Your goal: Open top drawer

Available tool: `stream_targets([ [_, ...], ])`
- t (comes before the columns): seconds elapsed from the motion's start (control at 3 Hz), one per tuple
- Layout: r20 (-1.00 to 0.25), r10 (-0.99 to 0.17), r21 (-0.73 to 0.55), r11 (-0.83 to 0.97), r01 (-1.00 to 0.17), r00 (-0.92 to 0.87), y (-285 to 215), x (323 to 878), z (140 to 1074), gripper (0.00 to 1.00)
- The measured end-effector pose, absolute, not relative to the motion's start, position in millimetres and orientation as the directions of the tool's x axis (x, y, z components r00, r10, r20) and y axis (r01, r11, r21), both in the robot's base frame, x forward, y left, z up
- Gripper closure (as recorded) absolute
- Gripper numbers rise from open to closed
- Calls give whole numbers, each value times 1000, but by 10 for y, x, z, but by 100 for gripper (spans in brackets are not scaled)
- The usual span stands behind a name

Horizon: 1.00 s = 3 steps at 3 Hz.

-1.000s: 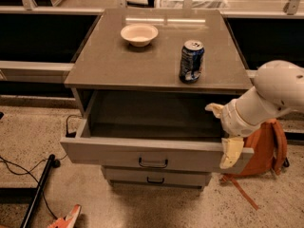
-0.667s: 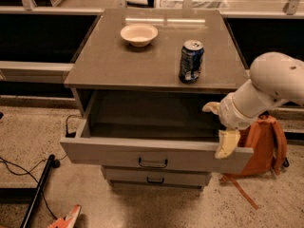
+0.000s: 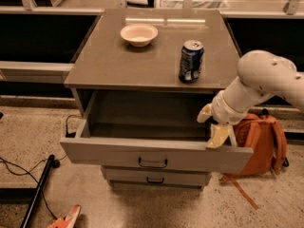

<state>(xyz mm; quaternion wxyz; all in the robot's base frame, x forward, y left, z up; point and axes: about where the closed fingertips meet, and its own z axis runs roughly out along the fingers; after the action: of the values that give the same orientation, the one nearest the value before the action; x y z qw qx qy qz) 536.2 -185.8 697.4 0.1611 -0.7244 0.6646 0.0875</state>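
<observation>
Camera view: pincer [image 3: 212,126] at right end of top drawer [image 3: 118,151].

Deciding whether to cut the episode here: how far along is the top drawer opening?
Done: the top drawer stands pulled well out from under the cabinet top, its grey inside exposed. In hand: the hand sits at the drawer's right front corner, away from the black handle. Left: little, by the look of it; perhaps only drawing the arm clear.
</observation>
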Motion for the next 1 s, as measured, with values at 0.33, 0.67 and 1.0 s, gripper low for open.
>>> stream_targets([
  [0.33, -341, -935, -117, -65, -991, 101, -1858, 5362, 7005, 48],
  [0.67, -337, -937, -95, -62, -994, 91, -1836, 5413, 6885, 48],
  [1.0, -332, -940, -74, -62, -995, 84, -1813, 5426, 6772, 63],
])
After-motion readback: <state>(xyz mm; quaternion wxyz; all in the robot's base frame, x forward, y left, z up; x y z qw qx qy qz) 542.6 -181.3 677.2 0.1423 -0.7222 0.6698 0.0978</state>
